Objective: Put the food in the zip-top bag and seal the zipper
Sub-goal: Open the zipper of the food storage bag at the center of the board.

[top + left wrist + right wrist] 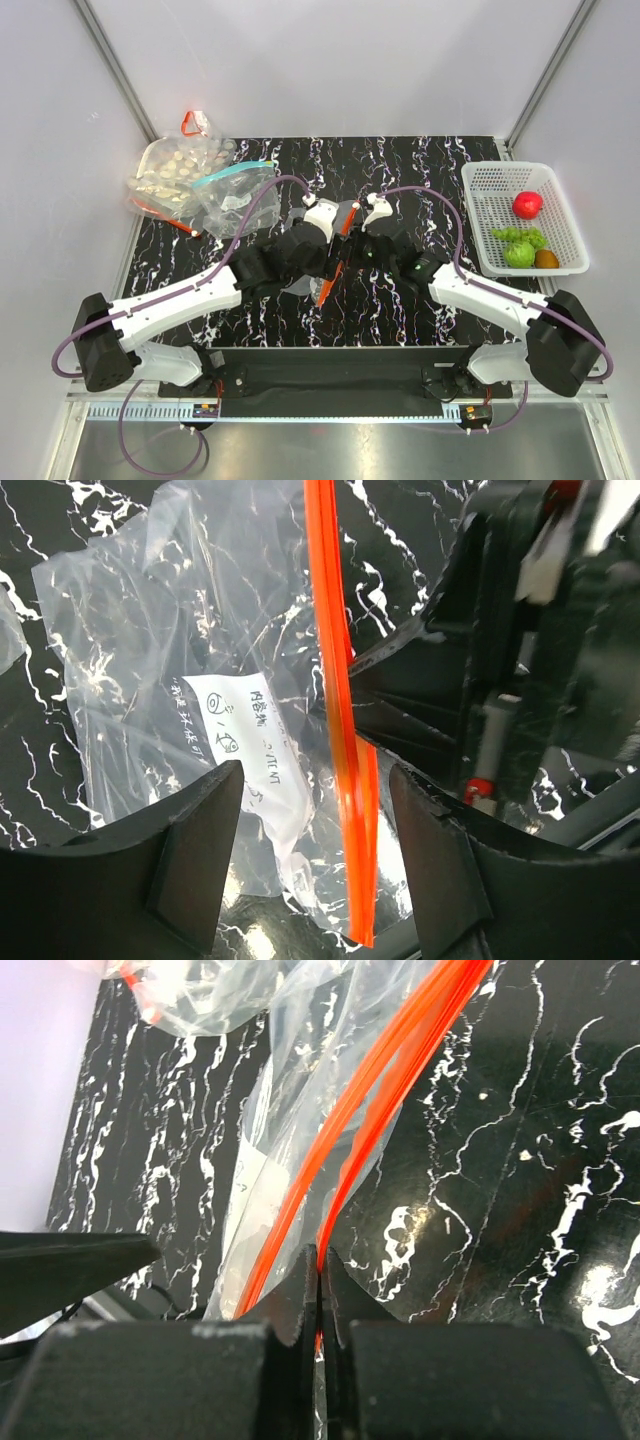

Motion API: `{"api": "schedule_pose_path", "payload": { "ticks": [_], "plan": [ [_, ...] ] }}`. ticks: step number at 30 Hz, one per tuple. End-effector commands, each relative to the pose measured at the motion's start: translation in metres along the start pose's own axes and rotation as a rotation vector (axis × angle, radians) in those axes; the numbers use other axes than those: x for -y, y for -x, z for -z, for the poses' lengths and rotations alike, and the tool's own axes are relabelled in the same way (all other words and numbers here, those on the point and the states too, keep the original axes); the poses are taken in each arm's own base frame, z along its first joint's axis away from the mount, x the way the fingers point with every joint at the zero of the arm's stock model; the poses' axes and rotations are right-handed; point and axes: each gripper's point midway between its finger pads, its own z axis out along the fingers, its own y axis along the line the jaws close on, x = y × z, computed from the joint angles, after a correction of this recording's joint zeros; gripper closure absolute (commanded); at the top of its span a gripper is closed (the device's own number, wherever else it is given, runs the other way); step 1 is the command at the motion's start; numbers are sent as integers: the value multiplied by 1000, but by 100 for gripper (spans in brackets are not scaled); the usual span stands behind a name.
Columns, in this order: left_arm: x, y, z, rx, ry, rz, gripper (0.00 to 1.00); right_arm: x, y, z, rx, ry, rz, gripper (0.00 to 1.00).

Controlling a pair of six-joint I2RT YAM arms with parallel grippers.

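Where the two arms meet in the overhead view, their wrists cover most of the zip-top bag (150,620); only a short run of the zipper (342,245) shows between them. Far end of the strip is cut off at the top edge of both wrist views. Writing on the bag's white label (245,730) is partly readable.

Count: three bags, one basket (478,215), four food pieces. All four sit in the basket, well off to the right of the right gripper (320,1260): red fruit (527,204), green grape bunch (508,235), green round piece (519,254), brown-orange ball (546,259). Bag of beige pieces (175,170) and teal-zipper bag (235,195) lie beyond and left of the left gripper (315,775).

Zip-top bag is crinkly, clear and flat, with the black marbled table (420,170) showing through it. Nothing of the food is seen inside it. Zipper is a thin red-orange strip, its two tracks parting a little ahead of the right gripper.

Right gripper: clenched on the zipper, strip pinched between the pads. Left gripper: released, fingers (200,850) standing apart with the zipper running between them, nearer the right-hand finger; contact cannot be told. Bag body spreads ahead of the left gripper.
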Motion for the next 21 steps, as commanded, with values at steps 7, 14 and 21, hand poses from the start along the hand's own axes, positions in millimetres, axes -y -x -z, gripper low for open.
{"api": "schedule_pose_path", "payload": {
  "ticks": [7, 14, 21],
  "plan": [
    [0, 18, 6, 64, -5, -21, 36, -33, 28, 17, 50, 106, 17, 100],
    [1, 27, 4, 73, 12, -45, 36, -40, 32, 20, 47, 127, 15, 100],
    [-5, 32, -2, 72, 78, -84, 43, -44, 36, 24, 53, 136, 16, 100]
  ]
}}
